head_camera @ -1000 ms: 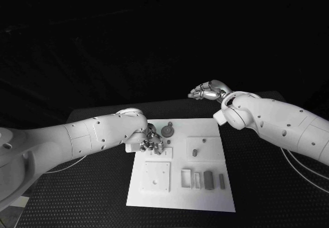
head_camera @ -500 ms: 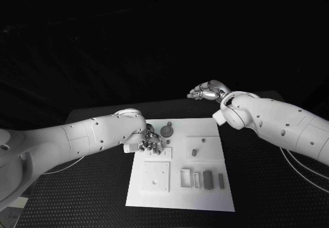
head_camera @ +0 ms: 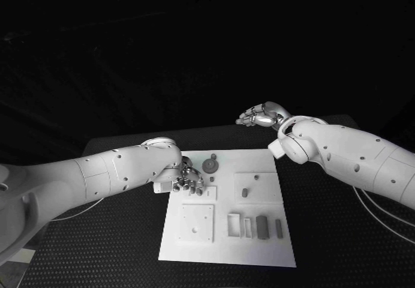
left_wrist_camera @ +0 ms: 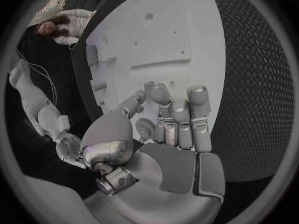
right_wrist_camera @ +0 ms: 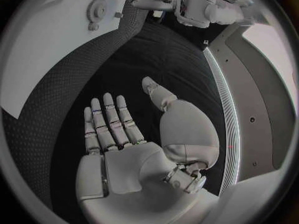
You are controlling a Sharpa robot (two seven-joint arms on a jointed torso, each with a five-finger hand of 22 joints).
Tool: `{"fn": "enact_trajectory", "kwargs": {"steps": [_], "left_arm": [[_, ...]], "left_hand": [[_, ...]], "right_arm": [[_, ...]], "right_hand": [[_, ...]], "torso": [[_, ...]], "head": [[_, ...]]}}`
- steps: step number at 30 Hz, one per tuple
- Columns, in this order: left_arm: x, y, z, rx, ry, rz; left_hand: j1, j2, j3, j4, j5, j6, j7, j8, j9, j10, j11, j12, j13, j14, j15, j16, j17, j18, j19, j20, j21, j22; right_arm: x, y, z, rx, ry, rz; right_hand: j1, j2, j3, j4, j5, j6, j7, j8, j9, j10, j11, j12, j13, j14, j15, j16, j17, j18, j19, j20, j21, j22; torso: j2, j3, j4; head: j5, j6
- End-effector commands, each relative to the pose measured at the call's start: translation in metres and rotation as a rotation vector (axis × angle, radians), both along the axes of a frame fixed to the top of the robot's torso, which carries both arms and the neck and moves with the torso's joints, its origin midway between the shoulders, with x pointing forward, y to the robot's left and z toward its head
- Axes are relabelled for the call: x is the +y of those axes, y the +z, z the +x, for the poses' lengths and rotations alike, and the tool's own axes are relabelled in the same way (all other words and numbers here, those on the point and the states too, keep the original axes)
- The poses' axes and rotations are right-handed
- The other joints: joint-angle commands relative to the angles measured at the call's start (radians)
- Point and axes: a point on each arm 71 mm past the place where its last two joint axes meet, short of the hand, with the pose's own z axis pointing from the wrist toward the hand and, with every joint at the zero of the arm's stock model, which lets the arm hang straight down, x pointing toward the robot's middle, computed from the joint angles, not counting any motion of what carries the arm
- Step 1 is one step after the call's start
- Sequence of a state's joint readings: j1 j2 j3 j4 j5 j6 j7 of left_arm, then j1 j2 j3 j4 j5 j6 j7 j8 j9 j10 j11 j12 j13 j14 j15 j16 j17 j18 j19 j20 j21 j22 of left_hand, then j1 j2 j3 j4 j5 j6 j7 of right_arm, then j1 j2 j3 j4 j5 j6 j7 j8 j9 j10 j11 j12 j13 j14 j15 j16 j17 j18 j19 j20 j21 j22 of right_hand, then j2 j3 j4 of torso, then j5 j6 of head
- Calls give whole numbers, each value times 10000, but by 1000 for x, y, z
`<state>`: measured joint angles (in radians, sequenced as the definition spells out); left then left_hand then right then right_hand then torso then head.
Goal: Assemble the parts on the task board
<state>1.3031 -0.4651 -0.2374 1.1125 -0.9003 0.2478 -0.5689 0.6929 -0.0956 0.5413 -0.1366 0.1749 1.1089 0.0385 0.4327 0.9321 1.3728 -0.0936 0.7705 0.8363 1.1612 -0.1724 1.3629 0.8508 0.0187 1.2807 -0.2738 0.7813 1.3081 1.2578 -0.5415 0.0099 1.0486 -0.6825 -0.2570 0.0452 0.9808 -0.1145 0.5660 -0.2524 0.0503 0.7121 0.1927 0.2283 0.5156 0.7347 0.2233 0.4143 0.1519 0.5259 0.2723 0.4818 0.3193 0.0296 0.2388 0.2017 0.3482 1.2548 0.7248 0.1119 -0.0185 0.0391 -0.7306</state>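
White task board (head_camera: 259,252) lies mid-worktop (head_camera: 346,240), and assembly looks barely begun. A gear (head_camera: 211,163) sits at 11 o'clock on it, a small peg (head_camera: 244,192) at 2 o'clock, and several loose blocks (head_camera: 261,227) lie at 5 o'clock. The left robot hand (head_camera: 189,180) hovers by the gear at 10 o'clock, fingers curled; I cannot tell whether it holds anything. The right robot hand (right_wrist_camera: 134,134) hangs open and empty beyond 1 o'clock.
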Motion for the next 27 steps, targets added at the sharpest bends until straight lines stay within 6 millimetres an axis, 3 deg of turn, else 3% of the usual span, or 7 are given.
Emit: {"fn": "enact_trajectory", "kwargs": {"steps": [1,5,8,13,21,26,27], "left_arm": [[0,0,0,-83,-6,-77],[3,1,0,-92,130,-215],[5,1,-1,-30,382,-446],[4,1,-2,98,258,-503],[3,2,-4,45,353,-771],[16,7,-2,-148,656,-890],[18,15,2,-212,815,-1131]], "left_hand": [[9,-232,23,211,-647,1028,-524,-67,31,-271,-153,69,-29,-343,-294,61,-42,529,-103,-22,-64,130],[-5,-518,57,506,-1195,1024,-528,-83,62,-286,-160,93,-55,-364,-307,88,-82,549,-106,-23,-87,130],[-16,-588,58,576,-1224,1017,-525,-88,70,-297,-158,93,-62,-372,-309,91,-90,553,-108,-23,-93,129],[167,-277,42,529,-1172,993,-515,-97,99,-321,-153,106,-73,-395,-313,111,-109,560,-121,-19,-86,148],[208,-212,-35,477,-1172,948,-497,-124,104,-370,-140,95,-88,-435,-305,100,-129,556,-161,-10,-101,152],[296,-204,-114,382,-1171,802,-436,-216,81,-526,-107,28,-135,-549,-283,29,-188,551,-270,2,-172,137],[344,-194,-142,341,-1168,717,-394,-281,49,-623,-75,-26,-177,-629,-256,-32,-235,541,-341,13,-235,119]], "right_arm": [[1,0,0,-3,125,-67],[0,-1,-1,0,125,-66],[0,-1,-1,6,118,-70],[0,-1,-1,14,130,-70],[0,-2,-1,24,124,-72],[-3,-2,0,33,83,-89],[-5,-2,0,30,44,-101]], "right_hand": [[44,41,-51,6,-19,-65,458,39,-17,-44,52,-52,-19,-91,-6,-59,-13,-116,-63,11,-69,13],[43,44,-53,8,-19,-66,459,41,-20,-45,53,-52,-25,-96,-4,-59,-14,-117,-69,12,-72,17],[42,45,-54,9,-19,-67,459,42,-21,-45,54,-52,-28,-98,-3,-58,-15,-118,-72,14,-73,20],[42,47,-55,9,-19,-68,460,43,-23,-45,54,-51,-32,-102,-2,-57,-16,-119,-76,15,-75,24],[40,54,-58,13,-19,-68,460,47,-28,-42,54,-49,-43,-109,0,-54,-18,-122,-86,18,-80,34],[38,57,-59,16,-19,-69,460,49,-30,-42,54,-48,-47,-111,1,-53,-18,-122,-89,19,-81,38],[38,58,-59,16,-19,-69,459,49,-30,-42,54,-48,-48,-111,1,-52,-18,-122,-89,19,-81,39]], "torso": [[4,-4,0],[1,-6,1],[3,-5,8],[1,-1,9],[3,-3,2],[-8,-3,-1],[-9,-4,1]], "head": [[-4,-2],[1,7],[-8,3],[-6,-2],[-6,26],[-24,154],[-30,191]]}}
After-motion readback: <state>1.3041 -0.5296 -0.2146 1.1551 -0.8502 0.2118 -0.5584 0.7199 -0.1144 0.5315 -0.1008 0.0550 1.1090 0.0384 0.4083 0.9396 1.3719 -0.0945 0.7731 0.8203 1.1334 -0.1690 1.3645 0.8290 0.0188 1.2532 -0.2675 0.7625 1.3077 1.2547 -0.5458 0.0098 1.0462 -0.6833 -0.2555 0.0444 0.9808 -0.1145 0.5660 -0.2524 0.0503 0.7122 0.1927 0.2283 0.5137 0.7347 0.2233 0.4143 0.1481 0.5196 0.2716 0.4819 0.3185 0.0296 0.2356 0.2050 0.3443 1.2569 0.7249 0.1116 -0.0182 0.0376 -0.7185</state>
